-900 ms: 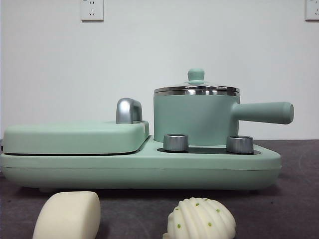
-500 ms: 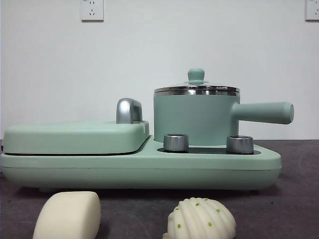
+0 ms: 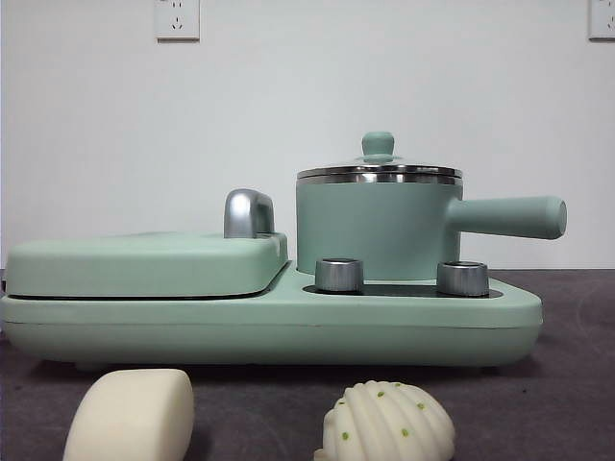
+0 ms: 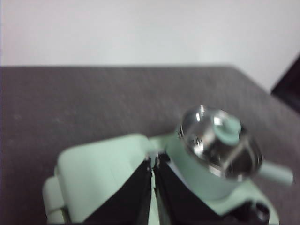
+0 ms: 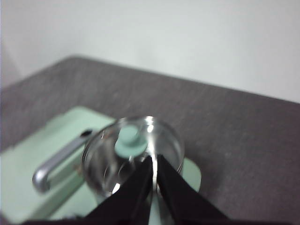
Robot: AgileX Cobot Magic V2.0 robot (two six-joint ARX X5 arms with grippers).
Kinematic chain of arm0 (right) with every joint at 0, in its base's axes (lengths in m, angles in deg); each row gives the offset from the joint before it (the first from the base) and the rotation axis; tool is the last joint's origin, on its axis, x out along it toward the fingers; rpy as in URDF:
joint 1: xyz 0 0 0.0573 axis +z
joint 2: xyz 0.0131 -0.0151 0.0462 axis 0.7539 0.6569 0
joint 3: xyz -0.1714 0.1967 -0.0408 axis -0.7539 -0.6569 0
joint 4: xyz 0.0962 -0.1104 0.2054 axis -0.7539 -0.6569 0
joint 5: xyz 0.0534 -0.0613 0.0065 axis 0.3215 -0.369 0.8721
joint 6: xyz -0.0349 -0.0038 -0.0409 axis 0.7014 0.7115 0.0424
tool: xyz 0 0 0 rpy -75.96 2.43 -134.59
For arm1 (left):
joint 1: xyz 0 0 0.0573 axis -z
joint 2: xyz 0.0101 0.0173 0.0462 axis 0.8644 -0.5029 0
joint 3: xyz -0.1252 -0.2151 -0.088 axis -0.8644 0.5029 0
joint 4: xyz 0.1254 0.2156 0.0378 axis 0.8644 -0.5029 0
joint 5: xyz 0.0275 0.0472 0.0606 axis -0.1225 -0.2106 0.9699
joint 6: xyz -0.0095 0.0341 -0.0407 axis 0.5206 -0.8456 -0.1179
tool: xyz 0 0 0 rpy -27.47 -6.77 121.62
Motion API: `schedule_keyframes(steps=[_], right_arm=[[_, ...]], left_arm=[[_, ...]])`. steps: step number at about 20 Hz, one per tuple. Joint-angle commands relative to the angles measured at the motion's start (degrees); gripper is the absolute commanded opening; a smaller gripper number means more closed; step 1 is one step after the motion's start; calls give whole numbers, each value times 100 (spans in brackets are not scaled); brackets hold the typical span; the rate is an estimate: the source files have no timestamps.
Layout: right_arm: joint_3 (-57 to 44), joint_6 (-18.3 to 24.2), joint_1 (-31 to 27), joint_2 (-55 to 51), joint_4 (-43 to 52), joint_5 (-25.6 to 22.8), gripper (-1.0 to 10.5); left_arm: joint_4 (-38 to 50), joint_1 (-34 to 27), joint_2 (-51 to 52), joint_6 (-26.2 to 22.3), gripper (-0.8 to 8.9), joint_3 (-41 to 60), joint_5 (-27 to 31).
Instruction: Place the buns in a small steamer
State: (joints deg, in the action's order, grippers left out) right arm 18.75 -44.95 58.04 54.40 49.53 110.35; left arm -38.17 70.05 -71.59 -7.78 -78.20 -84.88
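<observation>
Right claw pinched to a narrow slit, holding nothing, hung high over the steamer with the lid knob just beyond its tips; lid on. Left claw likewise nearly closed and empty, above the griddle, steamer off to one side of it. Right looks nearer the knob, so likely lid first. Buns down on the table, nearer the front camera than the cooker, out of both wrist views

A plain white wall carries two sockets above what looks like a dark grey tabletop.
</observation>
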Motion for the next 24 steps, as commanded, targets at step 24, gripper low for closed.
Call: schedule_keyframes(steps=[24], right_arm=[[125,1965,807,195,-1340,-306,275]], left_arm=[[-568,1458,-378,-2411,286,-131,-50]])
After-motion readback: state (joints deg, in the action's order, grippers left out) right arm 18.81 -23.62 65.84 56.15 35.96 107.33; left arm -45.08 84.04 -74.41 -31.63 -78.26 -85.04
